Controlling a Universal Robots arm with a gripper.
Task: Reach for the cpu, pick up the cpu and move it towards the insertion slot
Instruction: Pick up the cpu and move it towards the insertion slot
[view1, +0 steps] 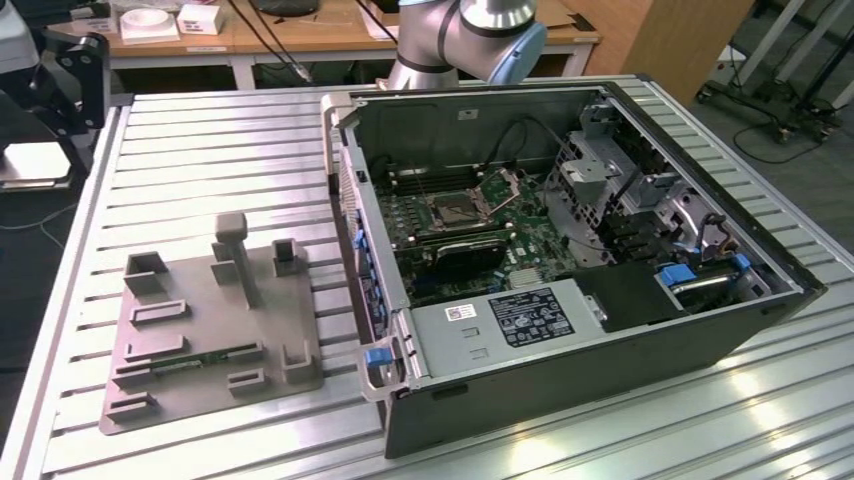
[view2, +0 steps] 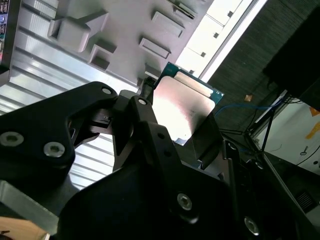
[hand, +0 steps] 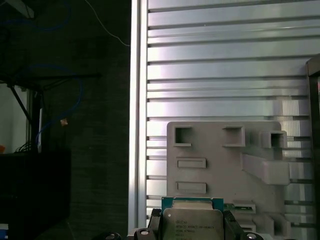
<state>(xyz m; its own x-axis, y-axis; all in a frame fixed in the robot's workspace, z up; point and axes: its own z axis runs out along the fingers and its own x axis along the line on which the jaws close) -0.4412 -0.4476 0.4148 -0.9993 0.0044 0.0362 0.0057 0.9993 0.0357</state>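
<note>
Above the grey moulded fixture tray (hand: 220, 170), the gripper (view2: 177, 120) holds the cpu (view2: 185, 107) clear of the tray's surface. Its two matte black fingers (view2: 145, 127) are clamped on opposite edges of the chip. In both wrist views the cpu (hand: 192, 225) is a flat square with a brushed silvery metal lid, stepped at its edges, seated on a thin teal-green rim. The tray (view2: 115, 30) behind it is dull plastic with rectangular pockets, raised blocks and one tall upright post. It lies flat on a ribbed aluminium table (view1: 200, 150) whose slats catch bright glare. In the exterior view the tray (view1: 200, 330) sits just beside an open dark computer case (view1: 574, 400), which stands toward the exterior view's right of it. Inside that case, well apart from the tray, the insertion slot (view1: 458, 210) shows as a dark square in a shiny metal frame on a green circuit board (view1: 534, 215). The arm's (view1: 467, 35) silver and pale-blue joint stands beyond the case.
</note>
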